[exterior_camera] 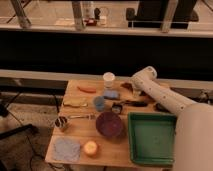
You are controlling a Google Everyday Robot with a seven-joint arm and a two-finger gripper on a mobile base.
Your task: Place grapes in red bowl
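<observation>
The grapes [125, 86] are a small dark reddish bunch lying at the back of the wooden table, right of the white cup. My gripper [132, 90] hangs from the white arm's bent end [145, 76], right at the grapes and partly merged with them. The red bowl [90, 147] is a purplish-red round bowl mid-table, far from the gripper.
A round orange-red fruit sits at the table's front edge and a green tray [152, 137] at the front right. A black-handled utensil [135, 103], a blue cup [99, 103], a white cup [108, 79], a metal cup [61, 122] and a blue cloth [66, 148] are spread around.
</observation>
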